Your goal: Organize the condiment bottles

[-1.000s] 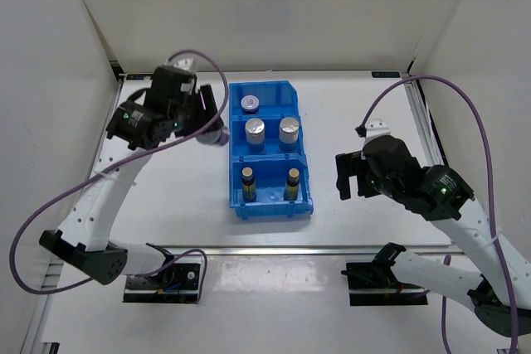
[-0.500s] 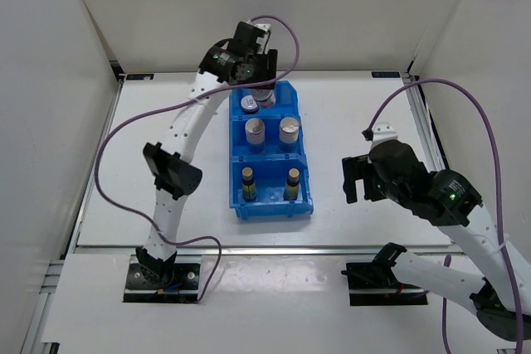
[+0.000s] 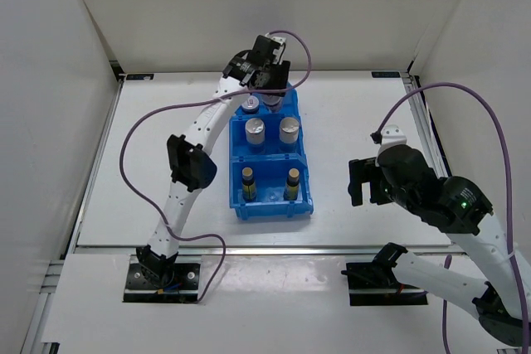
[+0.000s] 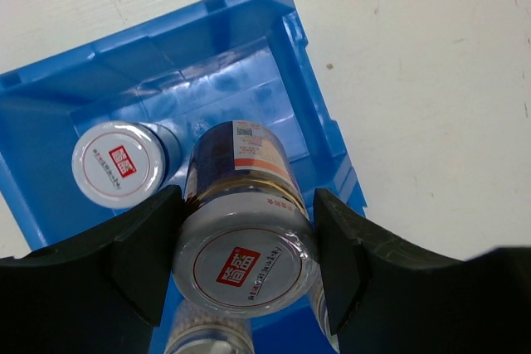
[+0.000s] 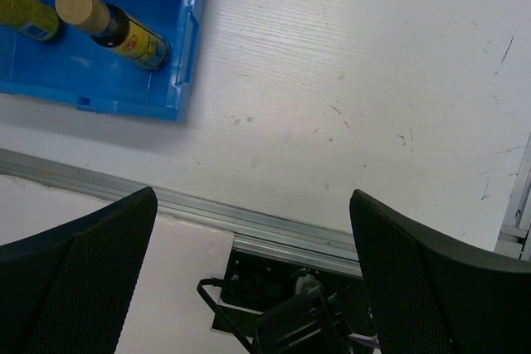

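This is a robotics lab test cell: a white table (image 3: 348,113) boxed in by plain white panels (image 3: 50,80), an aluminium rail (image 3: 274,249) along its near edge, and purple cables (image 3: 123,163) looping off two arms (image 3: 189,163) bolted to black base plates (image 3: 162,282).

We record the bin (image 4: 274,64) as solid blue; the jar (image 4: 245,263) between the black fingers (image 4: 137,250) has a silver lid printed with a red ring and red square mark, a dark body and a white-and-orange label; the second jar (image 4: 116,163) repeats that lid print; the slim bottle (image 5: 112,26) is dark, yellow-labelled and tan-capped; the table (image 5: 348,80) is white.
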You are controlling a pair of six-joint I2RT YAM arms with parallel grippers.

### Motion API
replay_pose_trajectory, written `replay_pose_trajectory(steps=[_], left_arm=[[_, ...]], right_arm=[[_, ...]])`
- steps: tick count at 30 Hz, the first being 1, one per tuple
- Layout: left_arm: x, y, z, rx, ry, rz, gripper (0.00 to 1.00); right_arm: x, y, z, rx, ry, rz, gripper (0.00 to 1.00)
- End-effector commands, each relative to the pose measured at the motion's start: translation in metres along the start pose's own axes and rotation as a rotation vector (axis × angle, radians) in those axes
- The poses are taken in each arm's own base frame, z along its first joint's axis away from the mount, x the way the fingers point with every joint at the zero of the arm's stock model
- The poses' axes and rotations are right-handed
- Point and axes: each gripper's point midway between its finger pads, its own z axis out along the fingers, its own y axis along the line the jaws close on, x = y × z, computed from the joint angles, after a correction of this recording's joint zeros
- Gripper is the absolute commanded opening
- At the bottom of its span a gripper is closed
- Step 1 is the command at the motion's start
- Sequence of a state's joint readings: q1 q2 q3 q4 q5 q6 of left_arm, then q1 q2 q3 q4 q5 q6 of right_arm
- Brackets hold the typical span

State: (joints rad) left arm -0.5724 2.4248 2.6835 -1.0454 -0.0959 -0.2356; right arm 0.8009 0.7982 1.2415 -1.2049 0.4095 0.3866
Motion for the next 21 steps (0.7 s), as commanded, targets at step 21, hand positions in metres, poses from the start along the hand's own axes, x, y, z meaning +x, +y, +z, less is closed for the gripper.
replay_pose_trajectory(steps=[21], left_arm=[[0.033,0.025,0.083,-0.01,0.036,-0.167,0.2]], right_arm=[[0.001,-0.002,-0.004,0.01,0.006,0.026,1.0]])
